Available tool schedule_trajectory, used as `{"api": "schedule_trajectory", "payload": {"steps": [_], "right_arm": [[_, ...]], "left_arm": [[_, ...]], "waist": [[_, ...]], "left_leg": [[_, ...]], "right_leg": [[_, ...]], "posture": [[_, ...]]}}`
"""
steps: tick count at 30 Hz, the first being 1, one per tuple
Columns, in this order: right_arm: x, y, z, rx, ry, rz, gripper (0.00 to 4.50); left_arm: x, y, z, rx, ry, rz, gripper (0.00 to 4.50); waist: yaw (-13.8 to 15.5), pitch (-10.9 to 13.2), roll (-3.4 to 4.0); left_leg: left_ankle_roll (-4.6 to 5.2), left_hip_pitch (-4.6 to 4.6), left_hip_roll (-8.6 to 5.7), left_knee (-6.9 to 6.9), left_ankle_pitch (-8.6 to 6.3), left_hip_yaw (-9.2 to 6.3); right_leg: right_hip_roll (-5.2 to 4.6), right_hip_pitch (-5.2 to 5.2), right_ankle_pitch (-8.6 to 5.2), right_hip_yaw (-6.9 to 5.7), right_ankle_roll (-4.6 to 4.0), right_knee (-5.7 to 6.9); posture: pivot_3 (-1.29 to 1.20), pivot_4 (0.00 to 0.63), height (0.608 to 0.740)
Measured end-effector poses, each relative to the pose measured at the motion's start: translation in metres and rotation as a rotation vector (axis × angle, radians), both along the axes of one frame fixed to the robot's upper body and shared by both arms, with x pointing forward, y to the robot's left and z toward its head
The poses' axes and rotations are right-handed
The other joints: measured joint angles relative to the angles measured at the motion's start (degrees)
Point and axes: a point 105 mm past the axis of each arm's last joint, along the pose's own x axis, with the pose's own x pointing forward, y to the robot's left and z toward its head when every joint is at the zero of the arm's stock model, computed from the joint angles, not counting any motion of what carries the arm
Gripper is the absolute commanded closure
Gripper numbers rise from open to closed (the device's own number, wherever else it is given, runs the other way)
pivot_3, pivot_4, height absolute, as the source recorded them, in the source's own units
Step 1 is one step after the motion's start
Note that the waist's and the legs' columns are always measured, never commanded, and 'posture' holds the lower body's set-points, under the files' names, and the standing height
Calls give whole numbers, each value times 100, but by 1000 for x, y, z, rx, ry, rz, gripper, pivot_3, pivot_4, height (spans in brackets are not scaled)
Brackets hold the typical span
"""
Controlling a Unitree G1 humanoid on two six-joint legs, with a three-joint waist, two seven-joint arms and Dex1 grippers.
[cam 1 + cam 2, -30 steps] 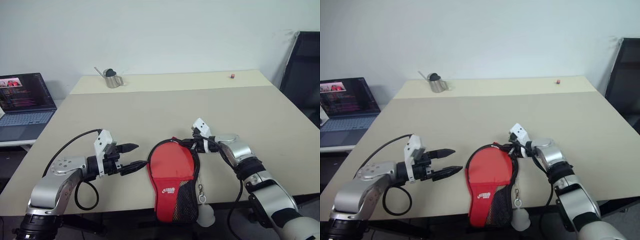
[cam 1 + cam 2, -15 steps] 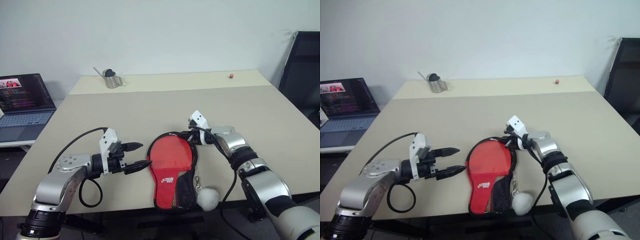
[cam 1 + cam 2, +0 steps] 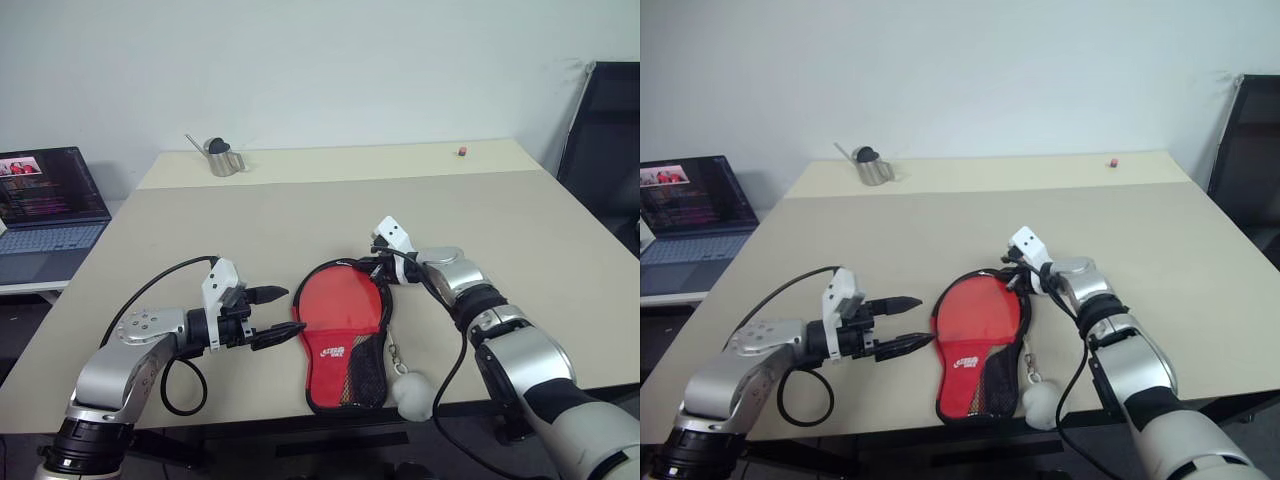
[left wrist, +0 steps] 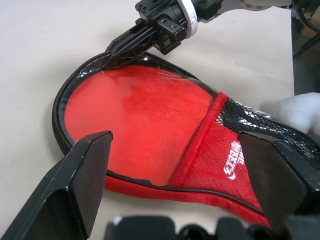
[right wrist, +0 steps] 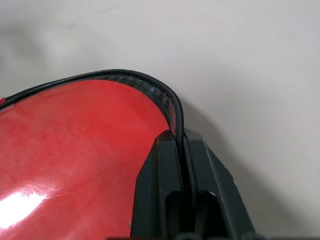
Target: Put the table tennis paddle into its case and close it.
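My chief worry is the soft red-and-black paddle-shaped case point(image 3: 345, 335), which lies flat near the front edge of the wide beige table point(image 3: 300, 215) with its narrow mesh-pocket end right at that edge. The right gripper point(image 3: 376, 268) is clenched on the black rim of the case at its round far end, and I judge that a pull on that rim alone could drag the whole pouch instead of closing it, since nothing pins it down. The left gripper point(image 3: 278, 313) hangs just beside the case's left edge, jaws released and holding nothing, so it gives no counter-hold yet. The red rubber face of the rigid table tennis paddle point(image 4: 135, 125) shows through the clear round window of the case; I cannot see its handle, and it looks mostly seated. If the pinch slips off the thin rim, the mouth could stay agape. The white fluffy ball charm point(image 3: 413, 391) dangles off the case, past the table's edge, and might snag.

Against a second ago, the case sits farther onto the table, less of it overhanging, and the right gripper has carried the rim up and away from the front edge.
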Motion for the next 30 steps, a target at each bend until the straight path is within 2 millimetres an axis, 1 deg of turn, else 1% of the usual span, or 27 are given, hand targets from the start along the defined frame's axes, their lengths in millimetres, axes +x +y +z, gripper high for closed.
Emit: {"api": "schedule_trajectory", "payload": {"steps": [6, 13, 16, 21, 25, 26, 27, 30], "right_arm": [[3, 2, 2, -10, -15, -11, 4471], [3, 4, -1, -38, -26, -17, 4471], [5, 4, -1, -34, -30, -39, 3841], [9, 4, -1, -32, -45, -83, 2077], [12, 5, 3, 5, -57, -124, 711], [13, 5, 6, 20, -59, -129, 326], [14, 5, 9, 41, -60, -135, 40], [14, 5, 22, 116, -65, -125, 40]], "left_arm": [[0, -1, -1, 0, 3, -3, 116], [1, -4, -4, -1, 2, -11, 116], [2, -7, -5, 3, 2, -20, 116], [5, -6, -6, 2, 0, -15, 116], [8, -12, -7, 0, -6, -38, 116], [9, -15, -7, 5, -9, -50, 116], [11, -17, -7, 4, -10, -62, 116], [20, -27, -8, 19, -22, -108, 116]], "waist": [[-1, 0, 0], [-6, 0, 0], [-11, 0, 0], [-12, 0, 0], [-10, 0, 0], [-10, 0, 0], [-10, 0, 0], [-10, 0, 0]], "left_leg": [[0, 0, 0, 0, 0, 0], [0, 0, 0, 0, 0, 1], [-1, 1, 0, 1, 1, 0], [-2, 1, 0, 1, 1, 1], [-3, 0, -1, 1, 2, 0], [-3, 0, -1, 1, 2, 0], [-3, 0, -2, 1, 2, 0], [-3, -1, -2, 2, 2, 0]], "right_leg": [[0, -1, 0, 0, 0, 1], [0, -1, 0, 1, 0, 1], [1, -1, 0, 0, 0, 4], [1, -2, 0, 2, 0, 6], [0, -2, 0, 1, 0, 5], [0, -2, 0, 1, 0, 5], [0, -2, 0, 1, 0, 6], [0, -1, 0, -1, 0, 7]], "posture": [[0, 150, 740], [0, 150, 740], [0, 150, 740], [0, 150, 740], [0, 150, 740], [0, 150, 740], [0, 150, 740], [0, 150, 740]]}}
